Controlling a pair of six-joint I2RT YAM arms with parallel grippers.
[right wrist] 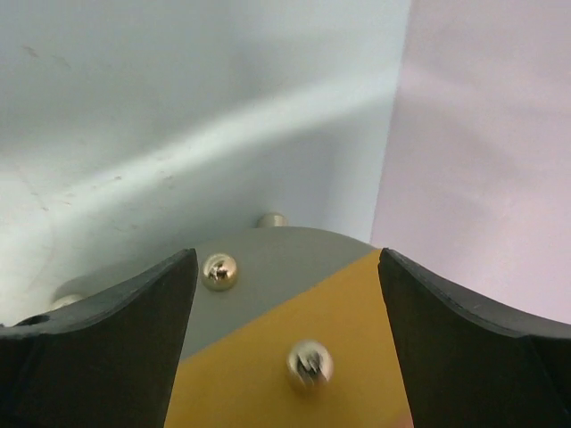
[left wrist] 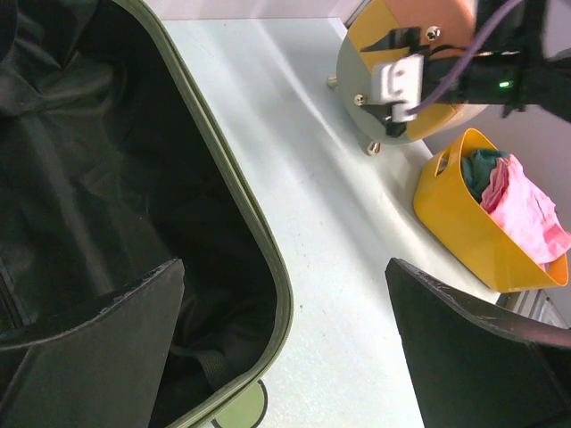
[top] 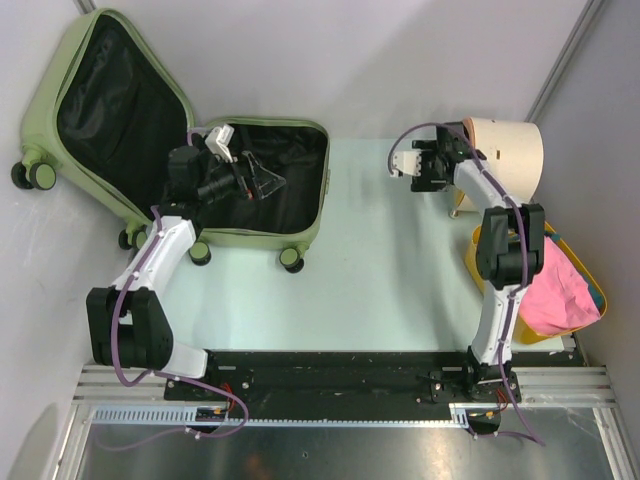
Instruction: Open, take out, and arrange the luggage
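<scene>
Sage-green and hard-shelled, the suitcase (top: 120,110) lies open at the far left corner of the table (top: 380,260), its lid leaning against the wall. We see the left gripper (top: 268,180) over its black lining, jaws spread fully, holding nothing. The right gripper (top: 455,160) faces the studded end of the drum (top: 510,150), jaws wide apart, grasping nothing. A yellow basket (top: 476,252) sits nearby.

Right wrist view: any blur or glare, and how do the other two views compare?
Right wrist: fingers underexposed, brass studs on the drum glint. Left wrist: luggage lining crushed to black. Top external: even, sharp.
</scene>
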